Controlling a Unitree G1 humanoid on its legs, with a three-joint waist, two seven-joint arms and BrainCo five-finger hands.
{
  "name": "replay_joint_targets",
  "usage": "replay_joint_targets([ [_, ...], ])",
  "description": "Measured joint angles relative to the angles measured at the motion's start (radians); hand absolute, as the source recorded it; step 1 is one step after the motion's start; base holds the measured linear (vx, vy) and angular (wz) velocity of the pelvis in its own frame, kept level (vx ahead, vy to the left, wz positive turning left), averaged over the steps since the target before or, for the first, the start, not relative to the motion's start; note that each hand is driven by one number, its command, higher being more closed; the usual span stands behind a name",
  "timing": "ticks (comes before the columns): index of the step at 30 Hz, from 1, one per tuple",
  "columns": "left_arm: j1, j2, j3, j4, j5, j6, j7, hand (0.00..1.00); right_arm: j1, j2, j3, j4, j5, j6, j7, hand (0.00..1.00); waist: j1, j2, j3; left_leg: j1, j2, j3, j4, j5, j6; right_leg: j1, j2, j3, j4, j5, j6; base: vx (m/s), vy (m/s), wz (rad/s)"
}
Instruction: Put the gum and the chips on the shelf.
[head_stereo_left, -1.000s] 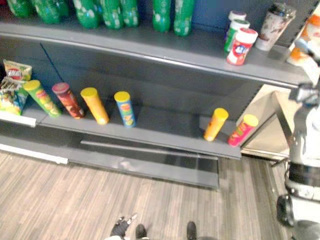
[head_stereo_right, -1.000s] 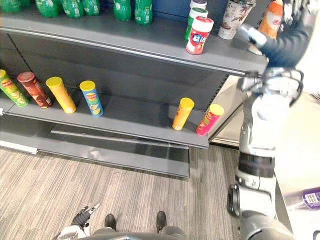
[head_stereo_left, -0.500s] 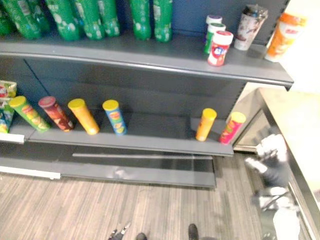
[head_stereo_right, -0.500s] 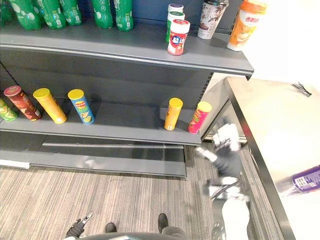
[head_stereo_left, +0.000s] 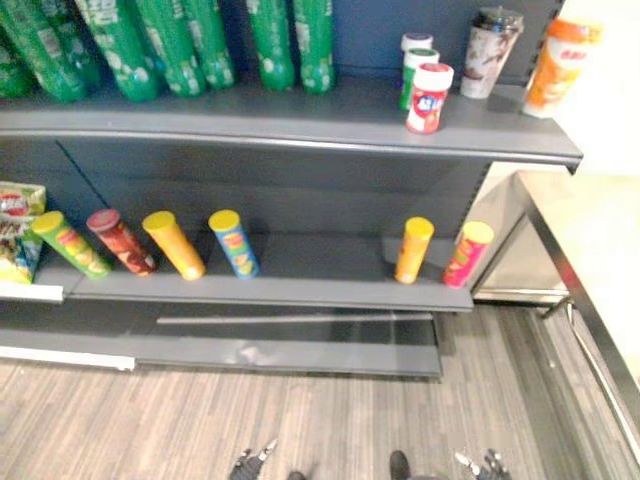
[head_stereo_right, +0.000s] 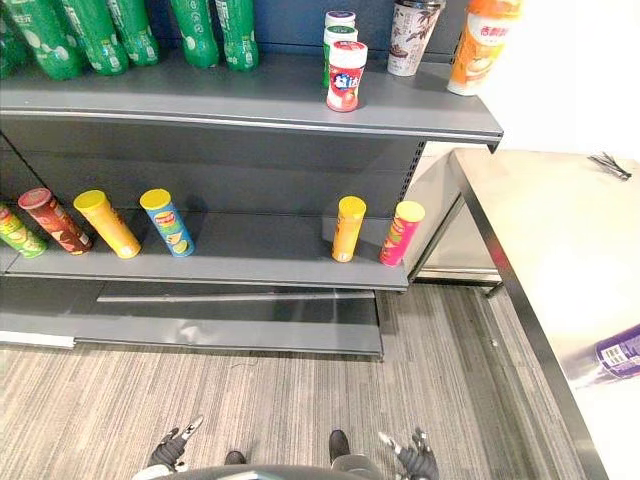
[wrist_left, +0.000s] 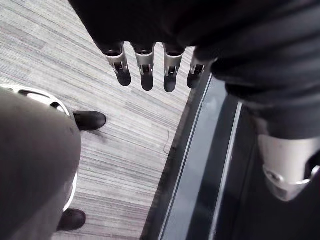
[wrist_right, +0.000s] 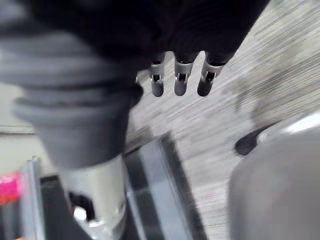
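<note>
Grey shelf (head_stereo_right: 200, 95): gum jar (head_stereo_right: 345, 75) near its upper board's right end, pink chips can (head_stereo_right: 400, 232) at the lower board's right end, both well apart from the left robot hand (head_stereo_right: 170, 447) and right robot hand (head_stereo_right: 412, 460), straight-fingered, empty.

Upper shelf (head_stereo_right: 200, 95): bottles (head_stereo_right: 128, 30) at left, gum jars (head_stereo_right: 345, 72) toward right. Chip cans (head_stereo_right: 167, 222) on level below. Table (head_stereo_right: 545, 230) beyond right end.

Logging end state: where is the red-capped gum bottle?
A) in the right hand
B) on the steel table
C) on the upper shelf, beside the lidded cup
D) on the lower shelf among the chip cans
C: the red-capped gum bottle stands upright on the upper shelf, left of the lidded cup; the right hand hangs open, holding nothing.
</note>
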Motion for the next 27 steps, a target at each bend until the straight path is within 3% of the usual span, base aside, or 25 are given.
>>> replay_joint_targets([
  [3,-0.002,-0.003,-0.009,0.002,-0.025,-0.004,-0.010,0.00,-0.009,-0.014,-0.061,0.134,0.012,0.012,0.005,0.00,0.008,0.007,0.006,0.018,0.000,-0.003,0.000,-0.005,0.000,0.019,0.000,-0.005,0.000,-0.008,0.001,0.04,0.002,0.04],
  [14,-0.007,-0.002,0.002,0.026,-0.027,-0.004,-0.049,0.00,-0.040,-0.016,-0.127,0.227,0.016,0.033,0.048,0.00,0.006,0.011,0.010,0.032,-0.013,-0.005,0.000,-0.018,0.003,0.029,-0.016,-0.008,0.005,-0.023,0.011,0.02,0.010,0.01],
  [17,-0.021,0.002,-0.003,0.033,-0.035,-0.003,-0.056,0.00,-0.052,-0.016,-0.135,0.229,0.016,0.041,0.047,0.00,0.003,0.004,0.028,0.033,-0.019,-0.004,0.012,-0.031,0.012,0.016,-0.024,-0.007,0.052,-0.051,0.020,0.04,0.027,0.03],
  [21,-0.073,0.017,-0.005,0.027,-0.115,-0.003,-0.079,0.00,-0.093,0.017,-0.212,0.206,0.019,0.040,0.052,0.00,-0.010,-0.015,0.125,-0.068,0.007,0.024,0.299,-0.171,0.027,-0.054,-0.036,0.033,0.182,-0.098,0.040,-0.03,0.035,-0.18],
  [24,-0.063,0.005,0.032,0.001,-0.111,-0.002,-0.073,0.00,-0.089,0.033,-0.256,0.167,0.038,0.046,0.053,0.00,-0.022,0.010,0.136,-0.152,0.099,0.163,0.495,-0.293,0.050,-0.109,-0.010,0.104,0.143,-0.041,0.085,-0.04,0.122,-1.02],
  [25,-0.061,0.005,0.040,-0.008,-0.110,-0.003,-0.073,0.00,-0.087,0.035,-0.259,0.155,0.048,0.049,0.051,0.00,-0.015,0.014,0.137,-0.148,0.114,0.195,0.509,-0.311,0.064,-0.116,-0.020,0.088,0.123,-0.044,0.084,-0.12,0.197,-1.64],
  [27,-0.061,-0.007,0.090,-0.018,-0.103,-0.003,-0.068,0.00,-0.087,0.049,-0.285,0.138,0.057,0.050,0.042,0.00,-0.007,0.028,0.162,-0.115,0.193,0.329,0.531,-0.345,0.073,-0.136,-0.084,-0.219,0.145,-0.072,-0.008,-0.06,0.171,-1.78],
])
